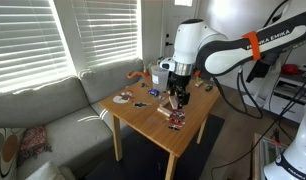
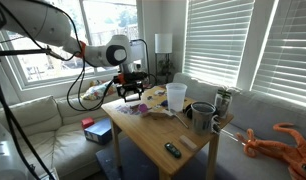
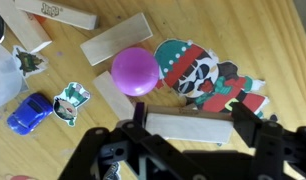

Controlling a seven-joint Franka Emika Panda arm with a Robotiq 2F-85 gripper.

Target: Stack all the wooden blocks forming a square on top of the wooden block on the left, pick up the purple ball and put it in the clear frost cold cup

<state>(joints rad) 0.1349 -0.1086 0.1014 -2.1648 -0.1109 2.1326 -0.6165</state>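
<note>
Pale wood fills the gap of the pincer [image 3: 191,135] in the wrist view: one wooden block [image 3: 183,124] lies lengthwise between the two dark fingers, which stand wide apart. I cannot tell whether they press on its ends, so the first risk is a weak hold. A block taken by its short ends can turn or slip out when it is raised, and it would fall back among the others.

Just beyond it, a little to the left, is the purple ball [image 3: 135,70]. It rests on the bench [image 1: 143,122] beside a second wooden block [image 3: 113,98] and close to a flat sticker [image 3: 208,80] of a red and green figure. The ball is the thing most easy to disturb. If the block swings, or a finger drifts forward, the ball may roll away, maybe off the edge.

Farther still lie more wooden blocks [image 3: 115,40], loose and at different angles, and a blue toy car [image 3: 30,112] sits at the left. A stack made of such small pieces will lean if one is put down crooked, and one push could bring it all down.

The clear frost cold cup [image 2: 176,96] stands upright on the bench in an exterior view, apart from the pincer. It looks light, so I judge that a touch from the arm could tip it.
</note>
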